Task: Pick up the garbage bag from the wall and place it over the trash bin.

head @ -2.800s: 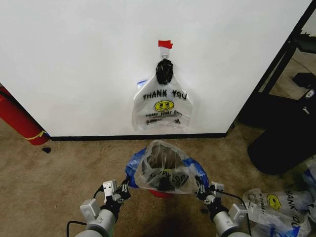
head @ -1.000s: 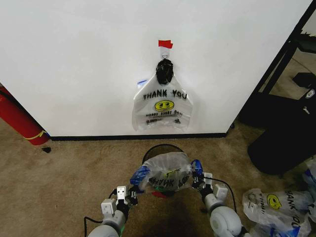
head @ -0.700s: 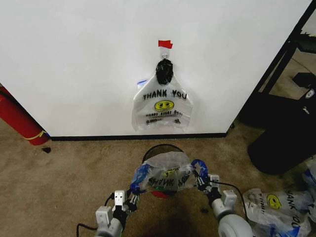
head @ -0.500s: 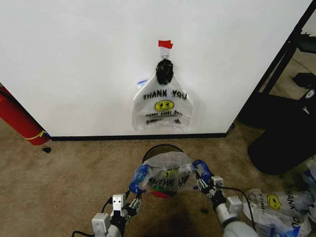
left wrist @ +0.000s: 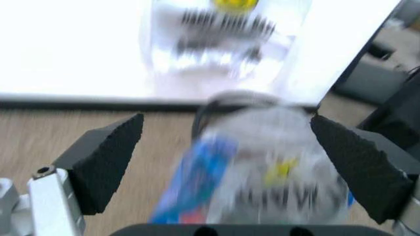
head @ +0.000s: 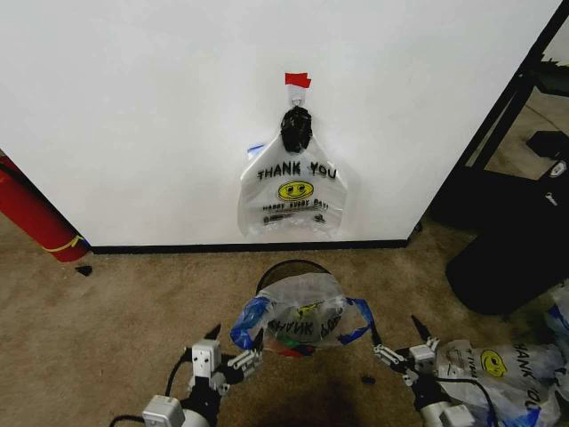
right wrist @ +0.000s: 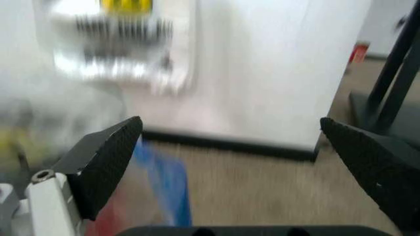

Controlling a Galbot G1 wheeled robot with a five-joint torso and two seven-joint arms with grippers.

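The garbage bag (head: pixel 298 318) sits draped over the trash bin (head: pixel 283 269), between and beyond both grippers. Left gripper (head: pixel 229 349), jaws spread, hangs just off the bag's blue handle. Right gripper (head: pixel 402 342), likewise released, lies apart from the opposite handle. The wall (head: pixel 133 107) stands behind.

Trash bin (head: pixel 283 268) mostly under garbage bag (head: pixel 300 318)

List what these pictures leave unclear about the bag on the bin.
- Head view: the bag hides the near rim of the bin, so its seating is unclear.
- Left wrist view: motion blur smears the bag's lettering.
- Right wrist view: blur smears the bag; the picture's edge cuts it off.
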